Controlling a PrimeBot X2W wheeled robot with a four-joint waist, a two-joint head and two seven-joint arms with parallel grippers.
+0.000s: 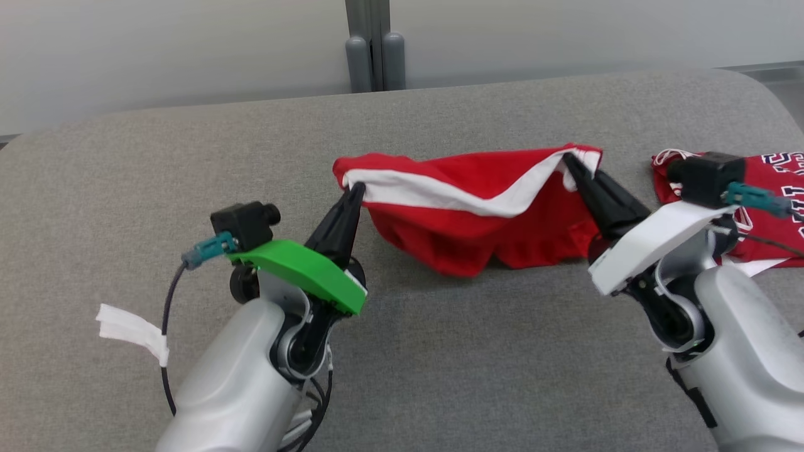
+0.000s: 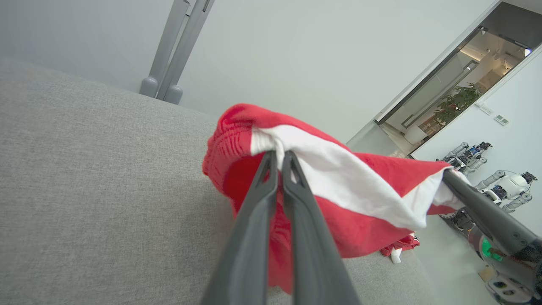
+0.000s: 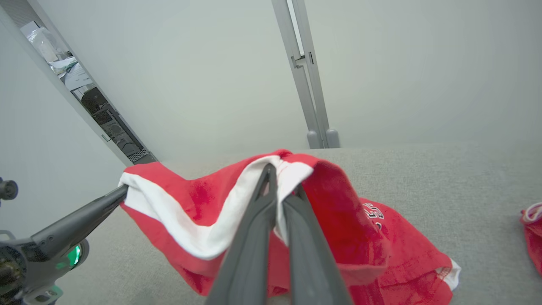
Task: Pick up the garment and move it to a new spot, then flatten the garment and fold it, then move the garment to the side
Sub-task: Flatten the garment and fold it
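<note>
I have the left end effector (image 1: 355,189) pinched shut on the left end of the garment (image 1: 477,207), with its tips on the white band (image 1: 440,196) along the top edge. The right end effector (image 1: 570,162) is closed on the other end of that band, right of centre in the head view.

The red garment hangs stretched between the two, just above the middle of the frame. It sags in between, and its lower folds look to rest on the grey desk (image 1: 440,351).

In the left wrist view my own fingers (image 2: 271,186) meet at the frame's centre with cloth bunched around the tips, and the right end effector enters from the right edge. A second red garment (image 1: 769,194) with white lettering lies flat at the right edge of the head view, partly behind the right wrist. A grey post (image 1: 375,44) stands at top centre, beyond the desk's far edge.
</note>
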